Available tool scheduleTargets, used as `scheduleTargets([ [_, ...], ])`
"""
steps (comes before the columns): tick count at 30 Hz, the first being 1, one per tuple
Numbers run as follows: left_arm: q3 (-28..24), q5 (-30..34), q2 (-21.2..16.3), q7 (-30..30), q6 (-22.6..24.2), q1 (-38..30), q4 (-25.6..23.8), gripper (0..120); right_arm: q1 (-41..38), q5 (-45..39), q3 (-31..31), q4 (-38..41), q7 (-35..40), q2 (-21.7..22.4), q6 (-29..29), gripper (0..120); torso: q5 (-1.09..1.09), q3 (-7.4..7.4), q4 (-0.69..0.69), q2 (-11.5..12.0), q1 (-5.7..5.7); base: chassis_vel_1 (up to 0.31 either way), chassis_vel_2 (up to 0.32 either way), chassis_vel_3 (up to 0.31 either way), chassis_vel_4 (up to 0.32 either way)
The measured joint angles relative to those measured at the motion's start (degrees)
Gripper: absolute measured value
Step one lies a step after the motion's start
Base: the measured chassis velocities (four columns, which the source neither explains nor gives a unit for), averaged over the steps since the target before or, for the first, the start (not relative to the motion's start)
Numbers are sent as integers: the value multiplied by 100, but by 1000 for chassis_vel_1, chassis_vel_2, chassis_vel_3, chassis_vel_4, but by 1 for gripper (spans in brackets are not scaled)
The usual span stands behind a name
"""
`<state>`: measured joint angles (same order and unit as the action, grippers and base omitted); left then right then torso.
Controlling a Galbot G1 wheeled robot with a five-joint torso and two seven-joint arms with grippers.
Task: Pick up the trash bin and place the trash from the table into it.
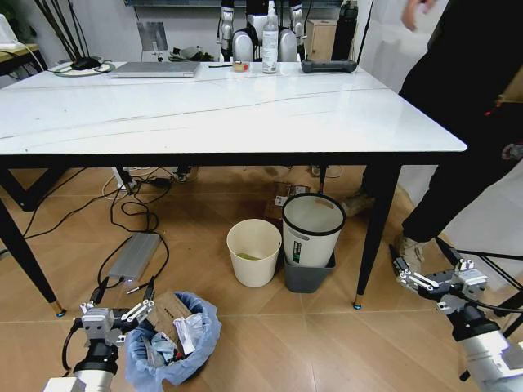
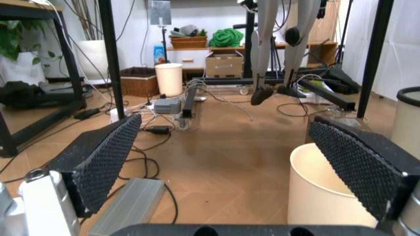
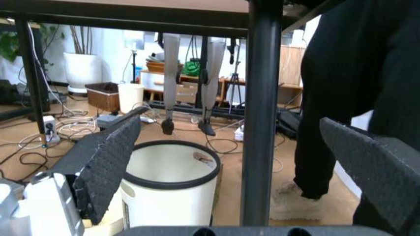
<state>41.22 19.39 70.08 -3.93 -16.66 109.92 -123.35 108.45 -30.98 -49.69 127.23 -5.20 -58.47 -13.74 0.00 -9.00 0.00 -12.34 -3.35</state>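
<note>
The trash bin [image 1: 181, 349], a small round bin lined with a crinkled light-blue bag, stands on the floor in front of the table [image 1: 245, 122] at the lower left of the head view. Trash [image 1: 178, 325] lies inside it: snack wrappers and torn brown cardboard. My left gripper [image 1: 116, 311] hovers low just left of the bin's rim, open and holding nothing; its black pads [image 2: 105, 157] are spread wide in the left wrist view. My right gripper [image 1: 433, 279] hangs open near the floor at the right, by the table's front right leg [image 3: 262, 113].
Under the table stand a cream bucket [image 1: 254, 251] and a white bin with a black rim [image 1: 313, 229] on a grey box. A grey power unit [image 1: 135, 255] and cables lie on the floor. A laptop [image 1: 155, 70] and a spray bottle [image 1: 270, 33] are on the table. A person [image 1: 474, 122] stands at its right end.
</note>
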Motion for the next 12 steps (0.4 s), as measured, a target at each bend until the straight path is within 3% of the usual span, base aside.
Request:
scheduleTargets([
  [12, 0, 5, 0, -3, 4, -1, 4, 100, 0, 0, 0, 0, 0, 0, 0, 100, 0, 0, 0, 0, 0, 0, 0, 0, 0],
])
